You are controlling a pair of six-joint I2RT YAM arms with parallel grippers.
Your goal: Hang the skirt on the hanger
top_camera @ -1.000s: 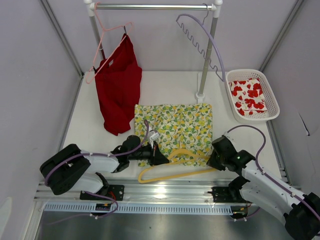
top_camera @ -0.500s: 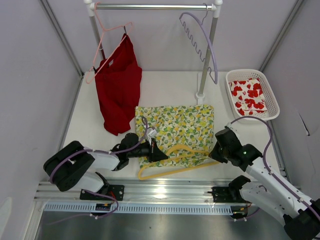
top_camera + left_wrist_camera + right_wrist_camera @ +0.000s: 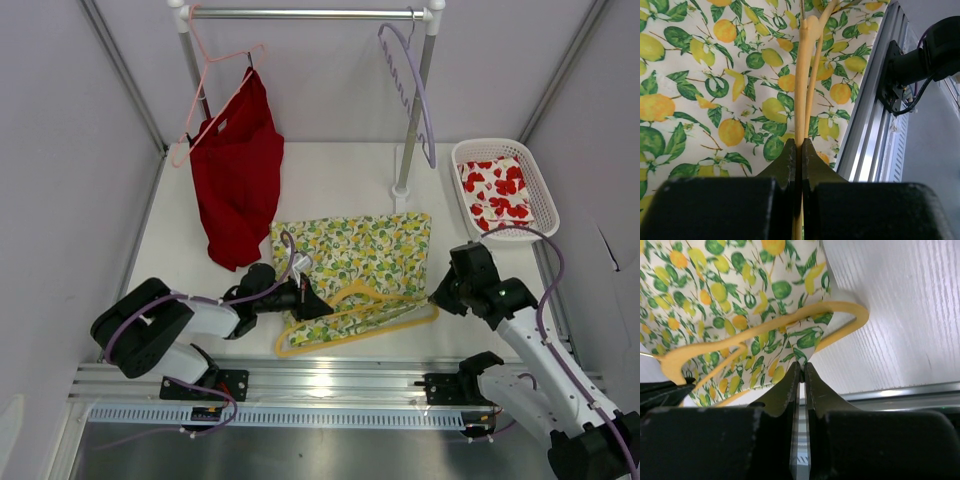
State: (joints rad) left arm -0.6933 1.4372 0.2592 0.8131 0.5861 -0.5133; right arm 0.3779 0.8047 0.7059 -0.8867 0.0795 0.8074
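The lemon-print skirt (image 3: 350, 250) lies flat on the white table. The yellow hanger (image 3: 400, 322) lies over its near edge, and a strip of cloth shows inside the hanger's triangle. My left gripper (image 3: 318, 307) is shut on the hanger's left part; in the left wrist view its jaws (image 3: 799, 146) pinch the yellow bar (image 3: 807, 60) over the skirt (image 3: 700, 90). My right gripper (image 3: 438, 297) is shut on the skirt's near right corner. In the right wrist view it (image 3: 801, 365) holds that corner (image 3: 805, 342) inside the hanger's end loop (image 3: 852, 322).
A red garment (image 3: 238, 170) hangs on a thin pink hanger (image 3: 205, 85) from the rack rail (image 3: 310, 14). A lavender wavy hanger (image 3: 418, 90) hangs by the rack post (image 3: 408, 140). A white basket (image 3: 540, 185) holds flowered cloth (image 3: 497, 195). A metal rail (image 3: 320, 380) runs along the near edge.
My right gripper has moved right and farther back with the skirt corner, drawing cloth through the hanger. The hanger's right end has swung back. The lavender hanger has swung.
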